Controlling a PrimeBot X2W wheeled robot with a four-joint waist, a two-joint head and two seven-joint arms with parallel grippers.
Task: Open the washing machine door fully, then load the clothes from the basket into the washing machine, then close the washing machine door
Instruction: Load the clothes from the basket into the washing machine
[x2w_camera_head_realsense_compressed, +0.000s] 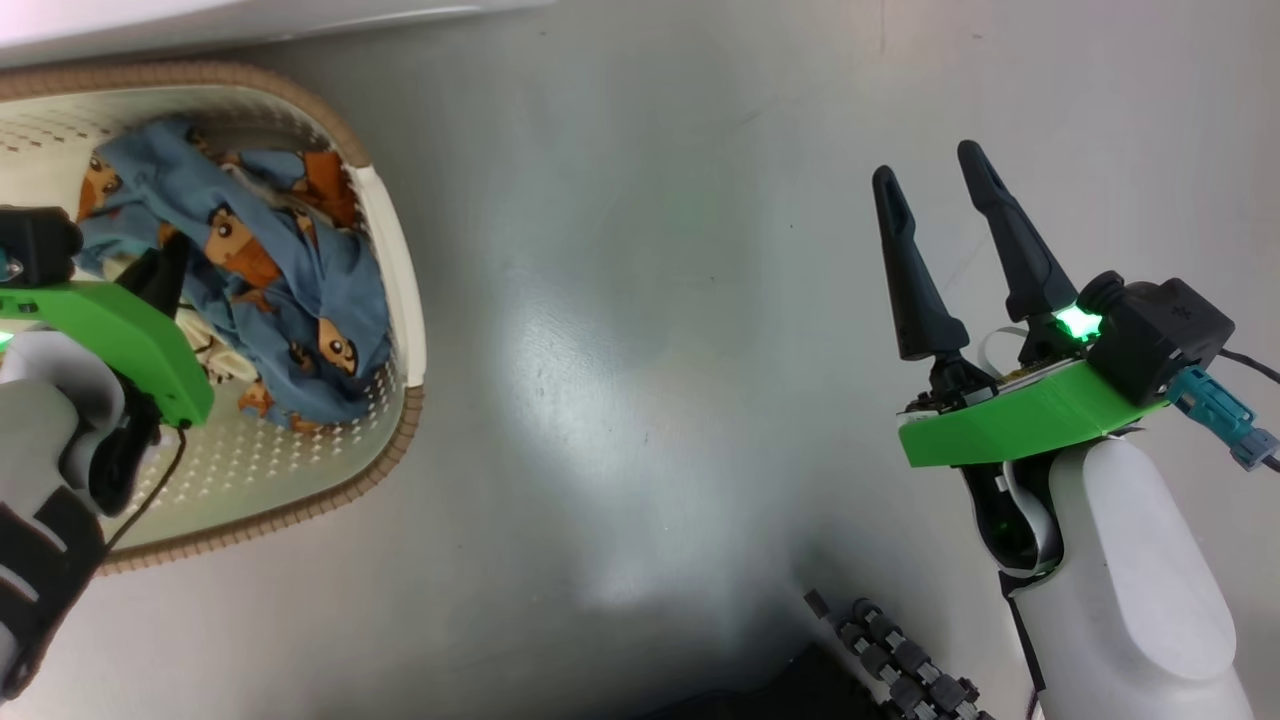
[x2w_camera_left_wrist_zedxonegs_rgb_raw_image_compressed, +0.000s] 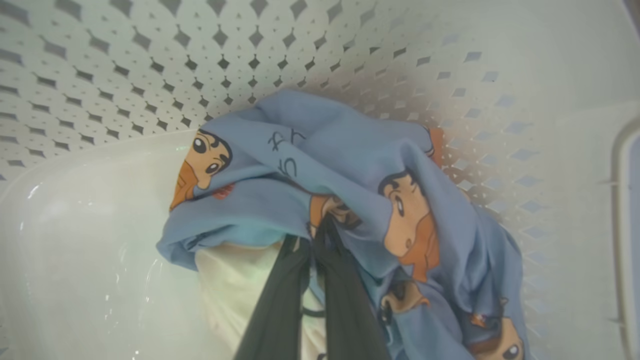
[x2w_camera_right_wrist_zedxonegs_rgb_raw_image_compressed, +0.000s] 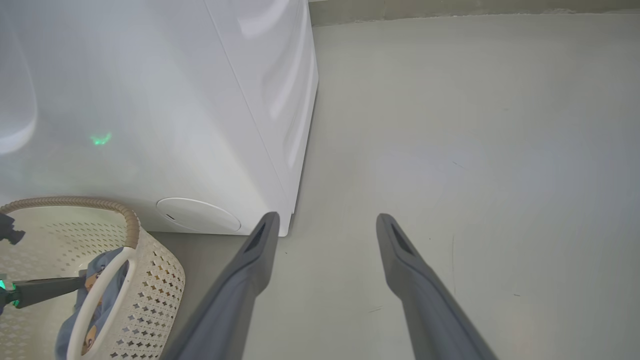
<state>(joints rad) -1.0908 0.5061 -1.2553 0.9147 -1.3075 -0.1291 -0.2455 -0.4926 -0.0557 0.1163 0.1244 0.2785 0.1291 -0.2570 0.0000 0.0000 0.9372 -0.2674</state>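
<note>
**Left gripper bites the bundle: now for a clean lift**

The left gripper is down inside the basket, with its two dark fingers pressed together on a fold of the clothes. It is a pinch right at the fingertips. Blue cartoon-print fabric is bunched over and to the right of them, and a cream patch sits just left and beneath. The heap lies against the perforated wall ahead of the fingers.

Over on the other side, the right gripper hangs above the grey floor, well apart from the basket. Its jaws are spread wide and hold nothing. Ahead and to its left stands the washing machine, a white panel with a round cover low down, and the basket sits just beside it.

This looks like the pick-up, and the bite looks shallow: one fold, not the whole bundle. The lift wants to go slowly and straight back along the fingers, so the trailing cloth peels out rather than drags. The grip needs to stay firm throughout.

Only once the fabric hangs clear above the brown woven rim should the arm swing toward the machine. The cloth to the right of the fingers looks loose and may slip back, so a second trip is likely. If fabric snags on the perforations, the light basket could ride up with it. The idle right gripper is free to steady the white handle.
</note>
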